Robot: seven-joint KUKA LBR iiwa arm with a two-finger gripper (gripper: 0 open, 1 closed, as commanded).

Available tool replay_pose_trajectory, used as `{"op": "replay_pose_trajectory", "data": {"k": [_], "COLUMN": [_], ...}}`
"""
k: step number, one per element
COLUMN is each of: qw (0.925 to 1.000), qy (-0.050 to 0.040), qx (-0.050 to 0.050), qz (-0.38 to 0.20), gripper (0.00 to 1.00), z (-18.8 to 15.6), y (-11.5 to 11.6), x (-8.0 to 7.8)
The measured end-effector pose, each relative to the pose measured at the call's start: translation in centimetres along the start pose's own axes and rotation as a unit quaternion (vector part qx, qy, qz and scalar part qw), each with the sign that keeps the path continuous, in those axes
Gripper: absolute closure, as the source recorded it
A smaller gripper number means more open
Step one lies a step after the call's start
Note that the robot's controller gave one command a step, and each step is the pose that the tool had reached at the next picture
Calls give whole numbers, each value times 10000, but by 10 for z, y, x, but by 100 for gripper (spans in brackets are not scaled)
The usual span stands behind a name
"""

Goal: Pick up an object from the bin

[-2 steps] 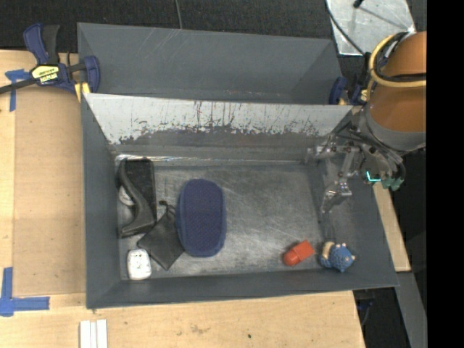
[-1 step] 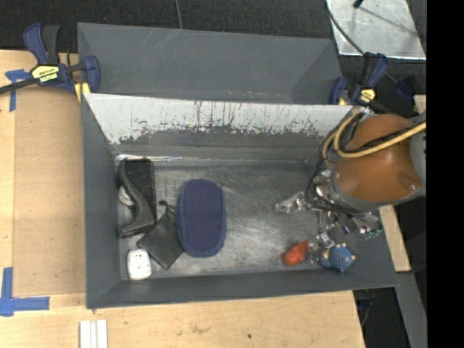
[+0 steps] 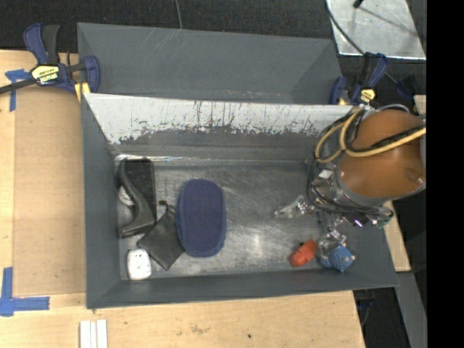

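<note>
Approach step, lower right of the frame. Your gripper hangs over the bin's lower-right corner, just above a small red-orange thing and a lumpy blue thing. You cannot tell whether it is open or grasping anything. Your next move probably calls for centring on one of them, then closing.

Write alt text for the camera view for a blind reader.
The gripper hangs at the right end of the grey bin, close over a small red-orange thing and a blue one. A dark blue oval pad lies left of centre, with black pieces and a small white thing beyond it.
</note>
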State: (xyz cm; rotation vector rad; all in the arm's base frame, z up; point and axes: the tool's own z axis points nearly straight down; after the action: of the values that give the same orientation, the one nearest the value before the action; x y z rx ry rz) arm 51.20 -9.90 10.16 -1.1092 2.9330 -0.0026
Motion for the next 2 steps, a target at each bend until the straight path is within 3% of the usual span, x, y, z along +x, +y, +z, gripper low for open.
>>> {"op": "replay_pose_trajectory", "data": {"k": [1,2], "qw": [9888,9272], "qy": [14,-52], "qx": [-25,-22], "qz": [-1493,-3745], "gripper": [0,0], "z": [-9,26], "y": [16,15], "x": [11,2]}}
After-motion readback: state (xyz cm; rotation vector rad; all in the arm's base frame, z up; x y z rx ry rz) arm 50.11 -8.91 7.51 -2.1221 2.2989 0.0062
